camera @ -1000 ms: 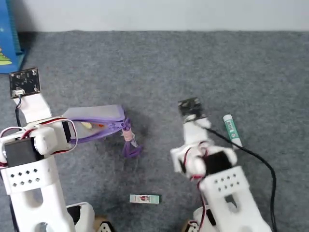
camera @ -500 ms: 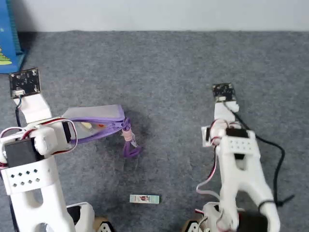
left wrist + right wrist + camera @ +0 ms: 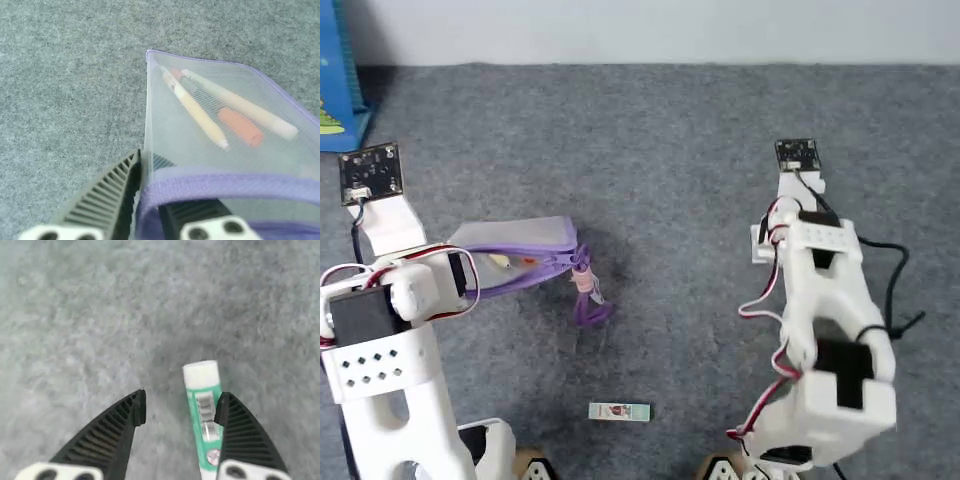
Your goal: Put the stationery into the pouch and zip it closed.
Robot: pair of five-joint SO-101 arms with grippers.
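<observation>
Right gripper newly forward, wide over glue stick; left gripper tight on pouch; small bar apart.

**Purple, Green and Grey**

The pouch was seen as translucent, finely striped and trimmed in purple. Cream and orange pens were shown inside the pouch. A green-and-white glue stick was set against mottled grey carpet.

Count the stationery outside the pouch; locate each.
2. A small eraser on the carpet, nearer the robot than the pouch; a green-and-white stick between the right gripper's open jaws. More may be hidden.
</observation>
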